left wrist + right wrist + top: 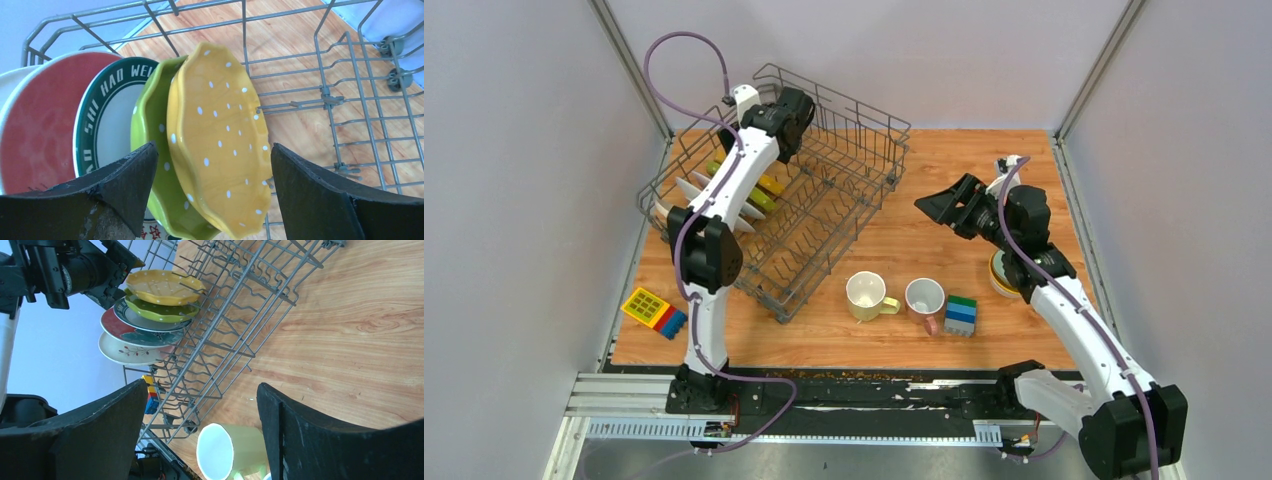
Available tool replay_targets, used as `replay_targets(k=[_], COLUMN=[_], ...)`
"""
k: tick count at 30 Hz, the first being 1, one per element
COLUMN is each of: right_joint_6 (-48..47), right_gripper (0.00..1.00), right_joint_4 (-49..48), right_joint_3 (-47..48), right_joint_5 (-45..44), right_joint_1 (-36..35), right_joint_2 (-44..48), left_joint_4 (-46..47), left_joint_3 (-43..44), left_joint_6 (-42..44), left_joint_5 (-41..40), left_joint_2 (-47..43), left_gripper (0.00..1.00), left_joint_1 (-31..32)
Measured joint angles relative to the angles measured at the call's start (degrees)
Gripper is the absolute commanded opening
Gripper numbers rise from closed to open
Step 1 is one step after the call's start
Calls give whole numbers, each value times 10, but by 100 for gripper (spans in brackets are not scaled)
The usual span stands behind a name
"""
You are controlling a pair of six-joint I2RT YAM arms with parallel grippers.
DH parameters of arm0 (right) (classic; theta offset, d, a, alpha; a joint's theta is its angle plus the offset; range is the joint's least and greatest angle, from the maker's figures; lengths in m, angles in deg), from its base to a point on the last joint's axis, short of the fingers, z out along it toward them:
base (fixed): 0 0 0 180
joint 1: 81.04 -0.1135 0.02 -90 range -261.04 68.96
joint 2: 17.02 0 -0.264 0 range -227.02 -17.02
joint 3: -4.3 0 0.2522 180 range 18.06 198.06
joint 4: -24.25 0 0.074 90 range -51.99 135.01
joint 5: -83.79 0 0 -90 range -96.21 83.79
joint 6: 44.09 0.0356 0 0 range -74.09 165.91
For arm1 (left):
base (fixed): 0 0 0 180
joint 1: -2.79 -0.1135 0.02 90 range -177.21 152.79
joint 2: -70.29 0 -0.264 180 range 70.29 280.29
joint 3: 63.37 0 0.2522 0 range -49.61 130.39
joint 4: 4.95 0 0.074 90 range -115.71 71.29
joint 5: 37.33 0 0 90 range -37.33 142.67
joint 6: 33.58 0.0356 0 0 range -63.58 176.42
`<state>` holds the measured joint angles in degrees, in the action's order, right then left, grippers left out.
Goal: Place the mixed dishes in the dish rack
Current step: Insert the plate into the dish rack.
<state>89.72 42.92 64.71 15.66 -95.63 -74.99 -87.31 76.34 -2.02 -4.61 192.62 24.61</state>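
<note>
The dish rack (854, 215) stands at the back left of the table. Several plates stand on edge in it: a scalloped yellow plate (220, 135), a green one (150, 115), a patterned-rim plate (107, 120) and a white-pink plate (40, 130). My left gripper (212, 150) hangs open over the rack, one finger on each side of the yellow plate, with a gap on both sides. My right gripper (939, 205) is open and empty above the table. A pale yellow mug (865, 295) and a white pink-handled mug (925, 300) stand on the table. A yellow-orange bowl (999, 275) is partly hidden under the right arm.
Stacked green-blue toy blocks (961, 315) stand beside the pink-handled mug. A yellow, red and blue block set (654, 312) lies at the table's near left corner. Grey walls close in both sides. The right part of the rack (235, 315) holds only bare tines.
</note>
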Motion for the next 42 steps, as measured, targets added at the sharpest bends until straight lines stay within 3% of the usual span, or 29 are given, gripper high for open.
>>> replay_targets(k=[10, 15, 24, 42], right_joint_6=[3, 10, 10, -17], right_gripper=[81, 82, 84, 90], right_joint_4=[3, 8, 38, 135], right_joint_3=[18, 18, 18, 12], right_joint_5=[25, 31, 26, -85], right_joint_1=[6, 9, 10, 12], right_joint_2=[-28, -35, -36, 30], left_joint_4=[120, 248, 403, 496], left_joint_3=[-115, -239, -395, -589], left_joint_6=[120, 229, 346, 401], left_joint_5=[38, 109, 250, 556], left_joint_2=[-114, -232, -407, -584], left_gripper=[100, 100, 100, 100], left_joint_1=[0, 0, 0, 0])
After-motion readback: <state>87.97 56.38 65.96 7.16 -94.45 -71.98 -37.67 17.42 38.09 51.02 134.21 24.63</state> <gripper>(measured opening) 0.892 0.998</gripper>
